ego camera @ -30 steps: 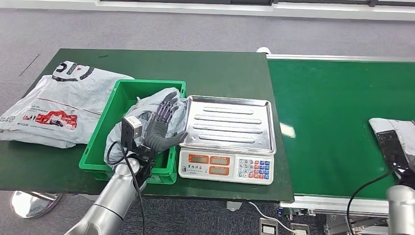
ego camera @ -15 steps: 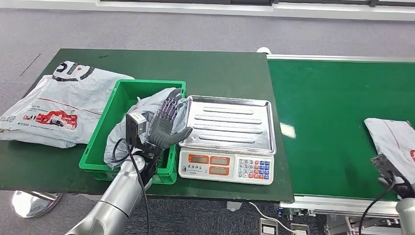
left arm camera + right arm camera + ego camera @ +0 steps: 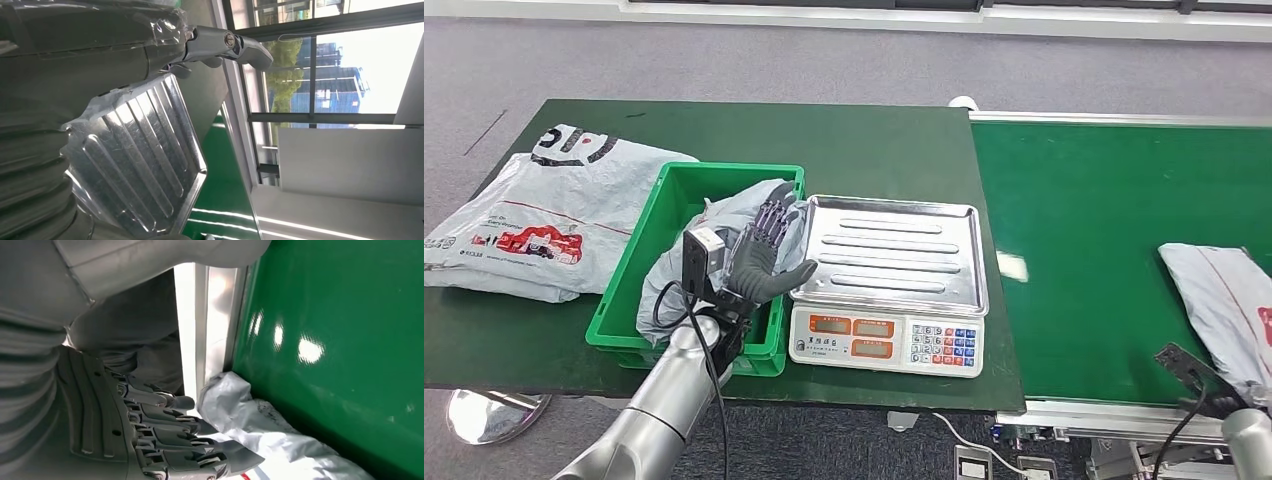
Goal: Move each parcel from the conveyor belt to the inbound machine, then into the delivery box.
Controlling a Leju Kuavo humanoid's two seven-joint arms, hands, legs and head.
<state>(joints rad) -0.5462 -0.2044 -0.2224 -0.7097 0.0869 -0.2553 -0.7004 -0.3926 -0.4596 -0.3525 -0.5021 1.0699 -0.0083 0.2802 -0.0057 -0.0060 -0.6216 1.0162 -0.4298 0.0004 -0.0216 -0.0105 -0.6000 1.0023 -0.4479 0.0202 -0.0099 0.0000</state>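
Note:
A grey parcel (image 3: 1224, 300) lies on the green conveyor belt (image 3: 1104, 220) at its near right edge. In the right wrist view my right hand (image 3: 165, 440) lies flat with straight fingers, its tips beside the crumpled parcel edge (image 3: 260, 430), holding nothing. My right forearm (image 3: 1246, 442) shows at the bottom right corner. The weighing scale (image 3: 894, 270) has a bare steel tray (image 3: 135, 165). Another grey parcel (image 3: 724, 215) sits in the green delivery box (image 3: 624, 300). My left hand (image 3: 759, 255) hovers over the box's right side with fingers spread, holding nothing.
A large white printed bag (image 3: 534, 215) lies on the dark green table (image 3: 874, 140) left of the box. The scale stands between box and belt. A metal rail (image 3: 1124, 418) edges the belt's near side.
My right hand has come down from above the belt parcel to beside it at the near edge. The parcel has slid left, showing more of itself. My left hand shifted slightly over the box.

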